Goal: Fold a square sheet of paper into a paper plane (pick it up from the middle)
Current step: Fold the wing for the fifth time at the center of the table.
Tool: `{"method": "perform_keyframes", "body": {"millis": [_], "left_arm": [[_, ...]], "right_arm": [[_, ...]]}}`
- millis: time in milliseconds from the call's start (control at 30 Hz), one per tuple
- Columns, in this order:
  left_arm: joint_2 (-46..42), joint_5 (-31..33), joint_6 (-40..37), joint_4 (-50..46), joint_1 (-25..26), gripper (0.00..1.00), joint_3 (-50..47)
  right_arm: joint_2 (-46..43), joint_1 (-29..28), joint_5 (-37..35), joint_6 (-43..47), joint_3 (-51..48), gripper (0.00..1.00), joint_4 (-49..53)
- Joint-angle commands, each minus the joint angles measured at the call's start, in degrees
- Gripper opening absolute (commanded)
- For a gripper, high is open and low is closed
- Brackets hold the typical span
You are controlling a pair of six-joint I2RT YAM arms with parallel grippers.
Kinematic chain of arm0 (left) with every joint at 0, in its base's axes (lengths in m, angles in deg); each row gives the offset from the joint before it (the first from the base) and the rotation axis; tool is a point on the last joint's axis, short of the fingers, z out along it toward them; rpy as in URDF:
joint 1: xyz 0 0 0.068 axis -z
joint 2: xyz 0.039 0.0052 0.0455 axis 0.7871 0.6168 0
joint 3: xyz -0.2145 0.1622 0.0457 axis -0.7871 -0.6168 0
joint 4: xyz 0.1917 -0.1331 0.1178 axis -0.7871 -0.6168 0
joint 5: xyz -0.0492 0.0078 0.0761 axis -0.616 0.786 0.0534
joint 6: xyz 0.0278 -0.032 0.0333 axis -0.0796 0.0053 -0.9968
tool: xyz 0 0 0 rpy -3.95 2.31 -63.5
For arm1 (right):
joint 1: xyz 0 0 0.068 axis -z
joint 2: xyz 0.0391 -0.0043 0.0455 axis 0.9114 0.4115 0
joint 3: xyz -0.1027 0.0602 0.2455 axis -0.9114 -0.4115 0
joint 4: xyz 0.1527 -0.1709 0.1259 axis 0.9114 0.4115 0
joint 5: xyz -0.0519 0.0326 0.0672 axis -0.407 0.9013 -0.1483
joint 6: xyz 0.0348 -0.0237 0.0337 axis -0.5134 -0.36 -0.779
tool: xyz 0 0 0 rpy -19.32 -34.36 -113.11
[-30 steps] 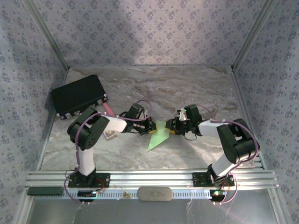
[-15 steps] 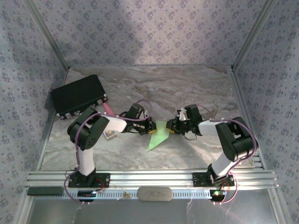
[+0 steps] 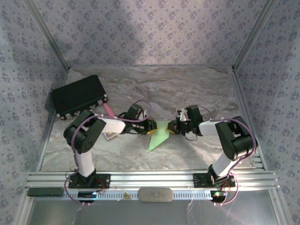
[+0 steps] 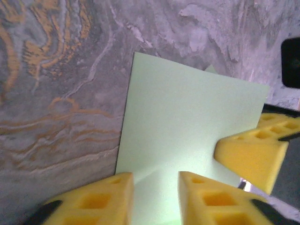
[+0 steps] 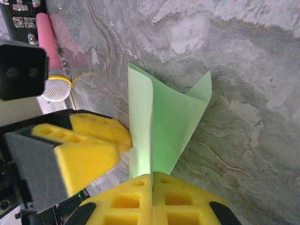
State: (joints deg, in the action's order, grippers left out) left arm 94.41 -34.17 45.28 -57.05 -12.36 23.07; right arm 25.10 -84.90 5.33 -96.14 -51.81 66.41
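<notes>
Left fingers (image 4: 192, 187) have parted around the green paper (image 4: 187, 122); right fingers (image 5: 152, 199) now pinch it

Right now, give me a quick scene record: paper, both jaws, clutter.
paper: pale-green sheet, part-folded, between the two arms, pointed end toward the arm bases
left jaws: parted, sheet's edge in the gap, not clamped
right jaws: shut on the sheet's opposite edge
plane: not yet finished
clutter: black box at far left; pink cylinder beside it
table: marbled top
</notes>
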Motion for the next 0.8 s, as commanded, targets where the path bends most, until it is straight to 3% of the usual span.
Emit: {"method": "perform_keyframes", "body": {"millis": [0, 200, 400, 767], "left_arm": [[-5.8, 5.95, -4.06, -5.04, 0.84, 0.41, -0.88], [-13.99, 14.47, -12.8, -14.39, 3.66, 0.47, -0.16], [-18.93, 23.84, -17.85, -17.3, 10.5, 0.48, -2.06], [-16.36, 34.01, -27.08, -22.15, 23.34, 0.51, 1.11]], "right_arm": [[-1.87, 0.4, 0.13, -0.67, -0.83, 0.05, 1.16], [-3.22, 0.4, -0.53, -3.08, -1.22, 0.02, 1.18], [-3.83, 0.41, -1.63, -8.21, -1.84, 0.02, 0.36], [-5.35, 0.18, -3.04, -11.09, -0.88, 0.02, 2.91]]}}
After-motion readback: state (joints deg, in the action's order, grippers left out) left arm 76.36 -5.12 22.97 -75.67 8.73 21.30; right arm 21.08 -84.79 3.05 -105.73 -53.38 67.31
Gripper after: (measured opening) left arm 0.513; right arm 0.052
